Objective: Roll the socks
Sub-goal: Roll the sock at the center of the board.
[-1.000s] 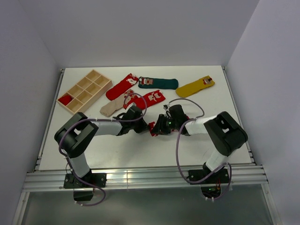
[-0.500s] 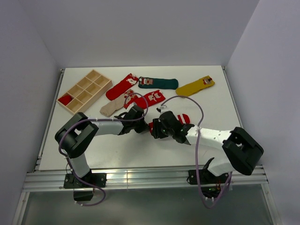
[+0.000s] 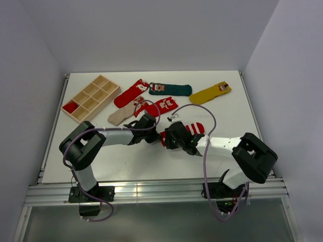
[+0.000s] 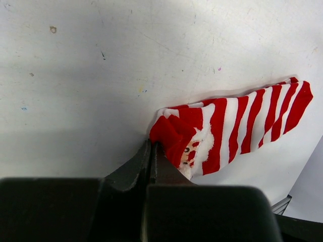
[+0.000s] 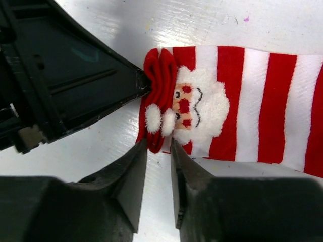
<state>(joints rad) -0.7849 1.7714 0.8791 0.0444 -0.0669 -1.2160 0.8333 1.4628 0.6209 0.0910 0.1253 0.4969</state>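
One sock matters here: the red-and-white striped sock [image 3: 196, 127] is lying flat near the middle of the counter [image 3: 121, 162], between the two arms. Its long axis is running left to right, with the right end tilting a little toward the far side. Its cuff end, carrying the white-bearded figure patch [image 5: 194, 106], is pointing left, and there the fabric is bunching into a small red fold [image 5: 159, 75].

Both arms are reaching to this same end. The left fingers [image 4: 136, 164] are pressing together with no gap showing, their tips touching the left edge of the fold; whether any fabric is being pinched between them I cannot tell. The right fingers [image 5: 126, 176] are standing slightly apart and coming in from the near side, with the near edge of the fold sitting at the slot between their tips, unclamped.

In my judgement the roll is needing to travel rightward along the stripes, away from the left fingers and toward the toe.

The top view is giving the sock's whole lie but hiding the fingertips under the arms. The right wrist view is showing both sets of tips against the fold. The left wrist view is showing the toe end lying flat and unrolled.
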